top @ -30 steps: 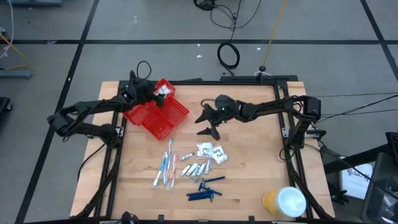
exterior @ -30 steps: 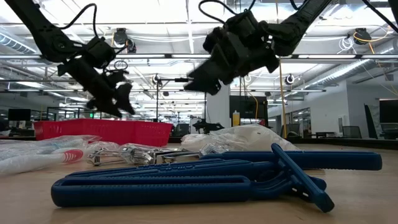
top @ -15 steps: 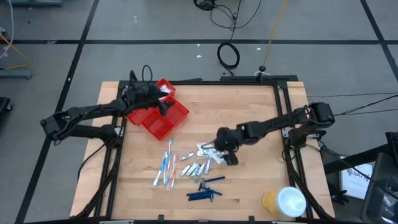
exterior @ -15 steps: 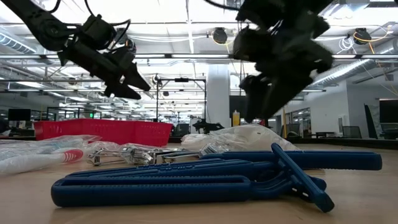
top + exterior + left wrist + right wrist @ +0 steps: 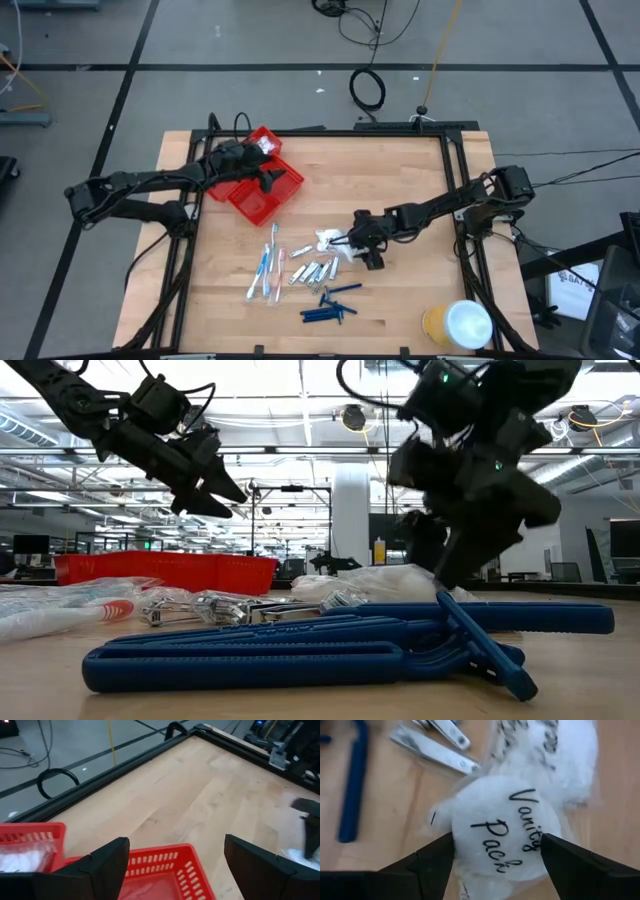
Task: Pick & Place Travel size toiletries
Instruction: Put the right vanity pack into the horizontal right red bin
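Toiletries lie in a loose cluster on the pale wooden table in the high view: thin toothbrushes, shiny metal clippers, dark blue razors and crinkly white packets. The right gripper sits low over the packets; the left gripper hangs above the red slotted plastic tray.

Low view: the blue razors lie flat in front, glossy moulded plastic, clippers behind.

Left wrist view: dark fingers stand wide apart, empty, over the tray's perforated wall.

Right wrist view: fingers spread wide on either side of a round, fluffy white packet printed "Vanity Pack"; no grip is visible.
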